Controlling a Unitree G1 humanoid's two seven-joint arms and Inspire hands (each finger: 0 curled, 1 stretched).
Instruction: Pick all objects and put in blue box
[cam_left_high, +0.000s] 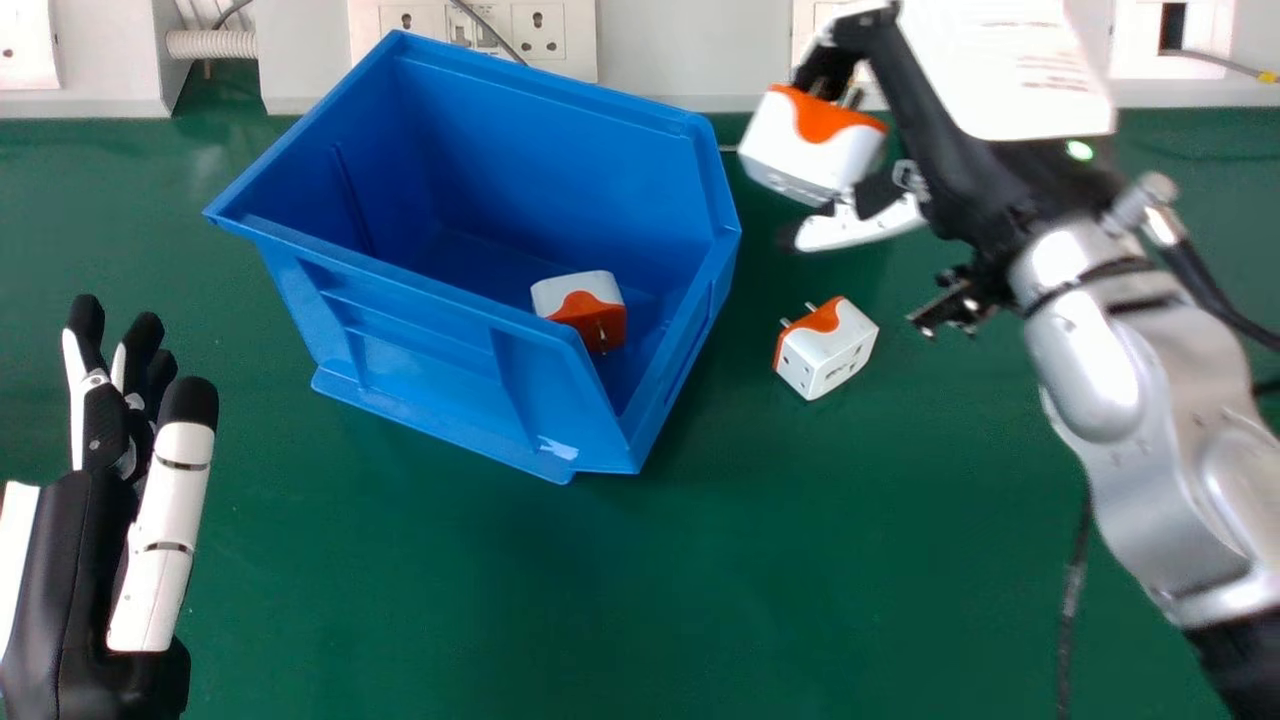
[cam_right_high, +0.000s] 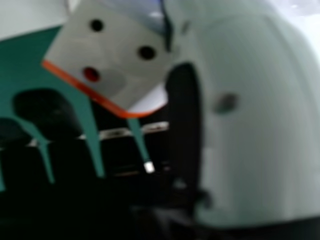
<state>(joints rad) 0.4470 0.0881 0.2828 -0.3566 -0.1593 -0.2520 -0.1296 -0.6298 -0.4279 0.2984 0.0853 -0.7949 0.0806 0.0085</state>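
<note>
My right hand (cam_left_high: 960, 150) is at the back right of the head view, curled round a white and orange plug adapter (cam_left_high: 815, 145) just right of the blue box (cam_left_high: 420, 300). In the right hand view the held adapter (cam_right_high: 115, 55) lies against the thumb of my right hand (cam_right_high: 250, 120). A second adapter (cam_left_high: 828, 348) rests on the green table to the right of the box, its pins pointing up and left. Another adapter (cam_left_high: 582, 308) lies inside the box. My left hand (cam_left_high: 70, 560) is at the left edge, fingers straight, holding nothing.
The green table (cam_left_high: 700, 590) runs back to a pale wall panel with sockets (cam_left_high: 540, 32) behind the box. A dark cable (cam_left_high: 1072, 590) hangs below the right forearm. A ribbed white hose (cam_left_high: 212, 44) stands at the back left.
</note>
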